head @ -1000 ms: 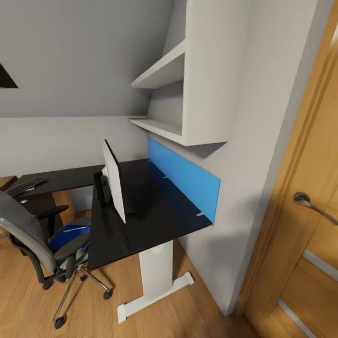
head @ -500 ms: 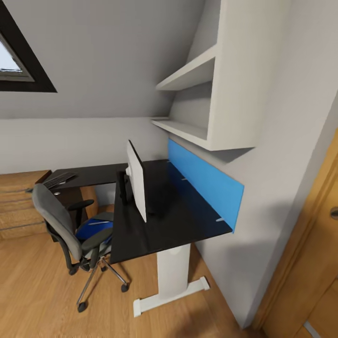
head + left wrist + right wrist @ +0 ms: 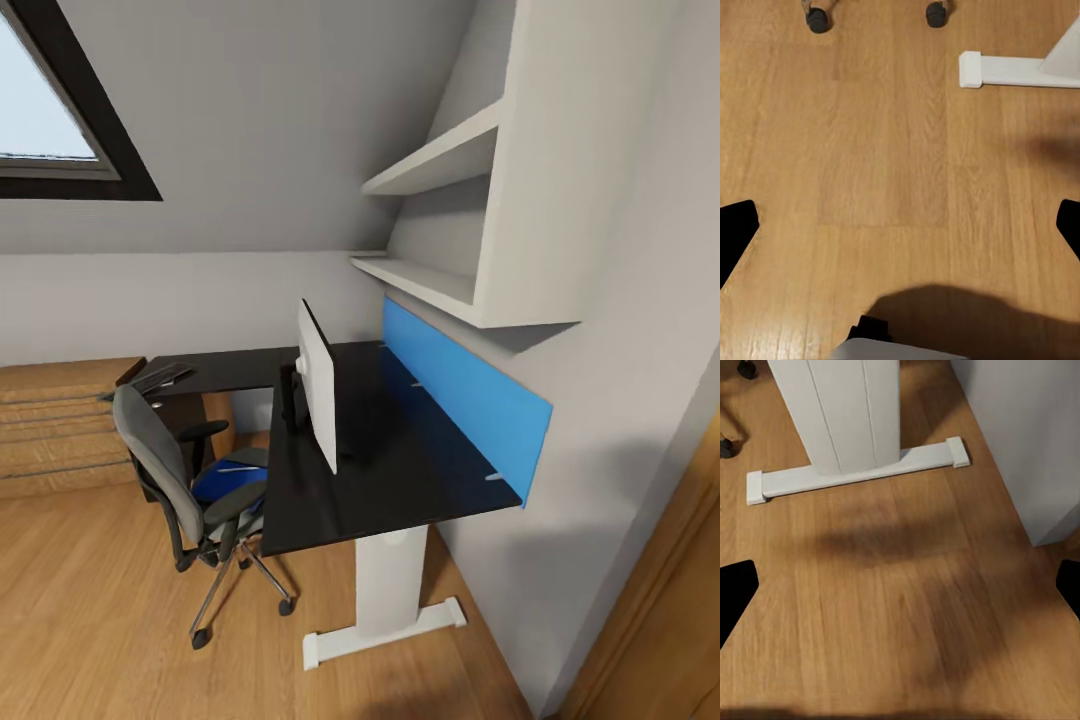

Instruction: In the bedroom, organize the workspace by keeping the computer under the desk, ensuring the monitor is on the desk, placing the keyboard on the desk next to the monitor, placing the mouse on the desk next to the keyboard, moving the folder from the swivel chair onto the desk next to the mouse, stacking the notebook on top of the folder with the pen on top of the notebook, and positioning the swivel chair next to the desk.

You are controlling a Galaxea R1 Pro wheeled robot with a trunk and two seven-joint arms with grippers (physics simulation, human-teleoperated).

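Head view: desk (image 3: pixel 330 500), L-shaped, glossy black top on a white leg (image 3: pixel 390 580), stands against the grey wall w/ a blue back panel (image 3: pixel 460 400) along its rear edge. Monitor (image 3: pixel 318 398) is upright on the desk, seen nearly edge-on, white back toward the camera, black stand (image 3: pixel 290 400) at its base. Keyboard (image 3: pixel 158 378) lies on the far wing of the desk, well apart from the monitor. Swivel chair (image 3: pixel 175 480) sits just beside the desk's near wing, grey backrest toward the camera, chrome base and castors on the wood floor (image 3: pixel 90 620). Folder (image 3: pixel 228 482), bright blue, lies flat on the chair seat; a thin white pen (image 3: pixel 238 467) rests on top of it. Light wood drawer unit (image 3: pixel 55 425) stands against the wall beyond the chair. 2 white shelves (image 3: pixel 440 165) are mounted above the panel; a dark-framed skylight (image 3: pixel 55 110) is in the sloped ceiling. Left gripper (image 3: pixel 900 225) and right gripper (image 3: pixel 900 585): on each, 2 black fingertips show at opposite frame edges, spread wide, nothing between them, floor below. Left wrist view also shows 2 chair castors (image 3: pixel 817 19).
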